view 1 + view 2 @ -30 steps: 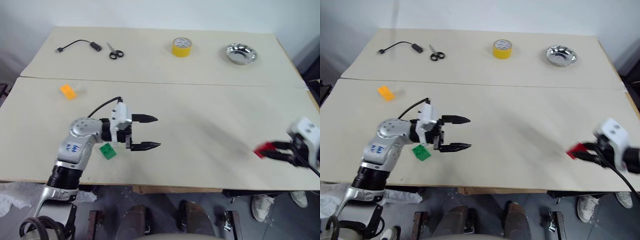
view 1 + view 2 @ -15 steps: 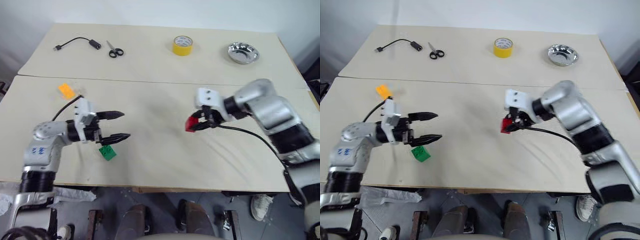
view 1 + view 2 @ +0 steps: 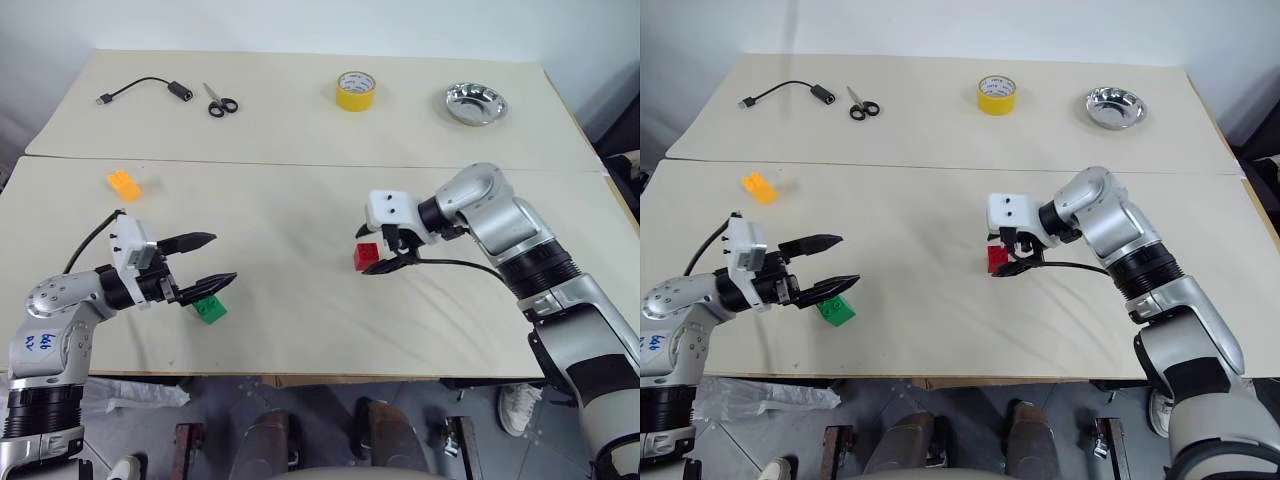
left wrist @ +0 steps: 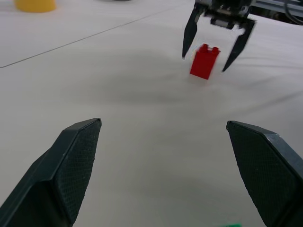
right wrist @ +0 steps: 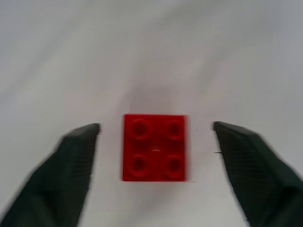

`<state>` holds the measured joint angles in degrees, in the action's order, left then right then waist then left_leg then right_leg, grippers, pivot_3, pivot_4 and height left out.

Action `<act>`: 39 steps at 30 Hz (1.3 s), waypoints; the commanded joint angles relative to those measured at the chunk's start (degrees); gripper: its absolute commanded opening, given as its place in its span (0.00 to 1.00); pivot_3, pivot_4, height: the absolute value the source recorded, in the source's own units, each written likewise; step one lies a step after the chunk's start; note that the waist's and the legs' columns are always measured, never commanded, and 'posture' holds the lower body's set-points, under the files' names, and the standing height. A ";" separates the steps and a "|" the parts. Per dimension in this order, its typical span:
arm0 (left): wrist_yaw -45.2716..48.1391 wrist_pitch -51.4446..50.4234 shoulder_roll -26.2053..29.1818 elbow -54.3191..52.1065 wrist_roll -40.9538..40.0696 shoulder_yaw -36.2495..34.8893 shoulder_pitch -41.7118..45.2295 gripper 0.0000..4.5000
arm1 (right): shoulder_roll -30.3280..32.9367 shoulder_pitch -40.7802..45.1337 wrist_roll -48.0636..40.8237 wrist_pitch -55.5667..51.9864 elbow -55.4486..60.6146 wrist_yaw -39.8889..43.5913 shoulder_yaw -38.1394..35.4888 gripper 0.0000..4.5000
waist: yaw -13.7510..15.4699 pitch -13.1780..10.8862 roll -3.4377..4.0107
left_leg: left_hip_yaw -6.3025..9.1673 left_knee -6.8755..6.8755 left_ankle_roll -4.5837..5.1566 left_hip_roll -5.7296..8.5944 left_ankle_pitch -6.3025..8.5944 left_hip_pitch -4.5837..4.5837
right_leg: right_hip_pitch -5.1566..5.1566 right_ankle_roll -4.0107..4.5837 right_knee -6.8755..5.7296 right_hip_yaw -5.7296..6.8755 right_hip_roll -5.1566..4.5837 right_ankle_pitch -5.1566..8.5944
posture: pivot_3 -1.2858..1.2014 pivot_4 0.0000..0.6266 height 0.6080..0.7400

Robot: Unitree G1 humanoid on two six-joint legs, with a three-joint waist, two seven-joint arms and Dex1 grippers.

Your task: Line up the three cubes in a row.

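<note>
Right claw [image 3: 374,252] gapes around 1 red cube [image 3: 366,256] of 3.

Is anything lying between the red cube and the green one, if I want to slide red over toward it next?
Nothing visible does. The red cube sits on bare table between the open fingers of the right gripper. The stretch from there to the green cube is plain tabletop; the open left gripper hovers just beside the green cube, not across that path.

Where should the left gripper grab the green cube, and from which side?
Grip the green cube across two opposite flat side walls, coming in from the side. It sits low on the table with studs up, so only the sides give flat faces. The left gripper, open, is already beside it.
</note>
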<state>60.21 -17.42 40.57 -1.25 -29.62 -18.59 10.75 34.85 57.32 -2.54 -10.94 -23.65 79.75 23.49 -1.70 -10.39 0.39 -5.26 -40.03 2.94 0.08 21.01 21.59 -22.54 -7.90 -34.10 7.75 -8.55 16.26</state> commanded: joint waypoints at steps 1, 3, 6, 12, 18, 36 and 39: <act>-1.58 0.54 1.10 0.18 -2.31 -6.13 -2.36 1.00 | 0.60 -3.50 -7.10 8.25 1.87 2.34 -8.36 0.99 | 0.05 0.00 0.00 | 0.00 0.02 0.00 0.00 0.00 -0.03 | 0.01 0.00 -0.01 0.00 0.00 0.00 | 0.52 0.24 1.00; -0.63 0.02 1.87 1.15 -3.08 -9.40 -5.61 1.00 | 0.40 -8.77 -17.78 9.71 5.70 8.09 -14.34 0.99 | 0.14 0.00 0.00 | 0.01 0.02 0.00 0.01 0.00 -0.02 | 0.03 0.00 0.00 0.00 -0.01 0.00 | 0.52 0.24 1.00; 4.24 -0.80 3.97 5.38 -5.08 -16.34 -14.98 1.00 | 1.42 -20.87 -30.46 6.00 12.31 12.12 -24.52 0.99 | 0.13 0.00 -0.02 | 0.04 0.09 0.00 -0.02 0.01 -0.07 | 0.07 0.00 0.01 0.02 0.00 0.00 | 0.52 0.24 1.00; 7.06 2.66 5.64 8.83 -2.85 -19.16 -23.50 1.00 | 5.17 -36.20 -29.74 10.97 16.06 10.89 -25.87 0.99 | 0.36 -0.03 -0.04 | -0.19 -0.03 0.04 -0.03 0.08 -0.19 | 0.19 -0.02 0.09 -0.06 -0.04 0.01 | 0.52 0.24 1.00; 3.18 7.92 1.02 -1.99 -3.03 -15.42 -23.34 1.00 | 5.38 -42.47 -29.25 16.97 13.64 8.97 -29.22 0.99 | 0.43 -0.03 -0.03 | -0.23 -0.03 -0.05 -0.06 0.11 -0.46 | 0.29 0.01 0.00 -0.23 -0.13 0.00 | 0.52 0.24 1.00; -4.07 4.90 0.10 -5.83 7.14 5.50 -10.73 0.46 | 6.23 -48.00 -30.08 11.08 23.86 0.52 -32.06 1.00 | 1.38 -0.04 -0.01 | -0.31 -0.04 -0.04 -0.08 0.10 -0.41 | 0.19 0.04 -0.08 -0.26 -0.06 0.01 | 0.52 0.24 1.00; -2.07 1.02 0.98 -4.77 5.08 9.20 -0.57 0.34 | 6.97 -49.95 -30.36 10.70 25.09 -0.83 -34.50 1.00 | 2.64 -0.04 -0.01 | -0.30 -0.15 0.00 -0.05 0.08 -0.38 | 0.21 0.03 -0.10 -0.27 -0.08 0.00 | 0.52 0.24 1.00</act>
<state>56.41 -15.49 40.85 -5.32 -23.06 -11.06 6.57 40.59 7.69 -31.39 -0.13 -0.65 79.73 -8.38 0.94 -10.43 0.38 -5.55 -40.20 2.96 0.06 21.08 21.21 -22.33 -7.88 -34.24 7.47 -8.66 16.26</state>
